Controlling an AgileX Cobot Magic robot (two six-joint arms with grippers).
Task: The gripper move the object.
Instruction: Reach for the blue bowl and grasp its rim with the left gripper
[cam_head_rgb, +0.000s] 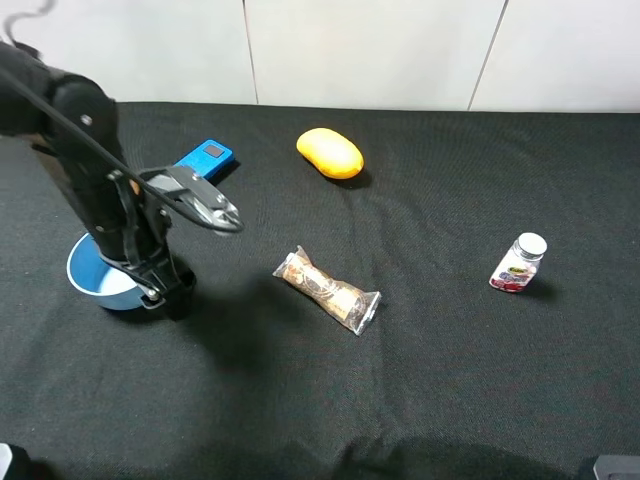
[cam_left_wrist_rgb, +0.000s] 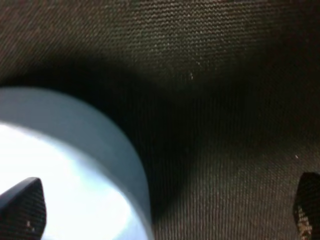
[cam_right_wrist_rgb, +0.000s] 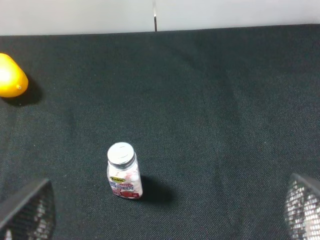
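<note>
The light blue bowl (cam_head_rgb: 85, 272) sits on the black cloth at the left. My left gripper (cam_head_rgb: 152, 292) reaches down at its right rim, and the arm covers part of the bowl. In the left wrist view the bowl (cam_left_wrist_rgb: 75, 150) fills one lower corner. The left gripper (cam_left_wrist_rgb: 165, 205) is open and straddles the bowl's wall. One of its fingertips (cam_left_wrist_rgb: 25, 205) is over the pale inside. The other fingertip (cam_left_wrist_rgb: 307, 200) is over the cloth outside. My right gripper (cam_right_wrist_rgb: 165, 215) is open and empty, well back from the bowl.
A flat blue device (cam_head_rgb: 205, 158) lies behind the bowl. A yellow fruit (cam_head_rgb: 330, 152) lies at the back middle. A wrapped snack (cam_head_rgb: 328, 290) lies at the centre. A small white-capped bottle (cam_head_rgb: 518, 264) stands at the right, also in the right wrist view (cam_right_wrist_rgb: 122, 171).
</note>
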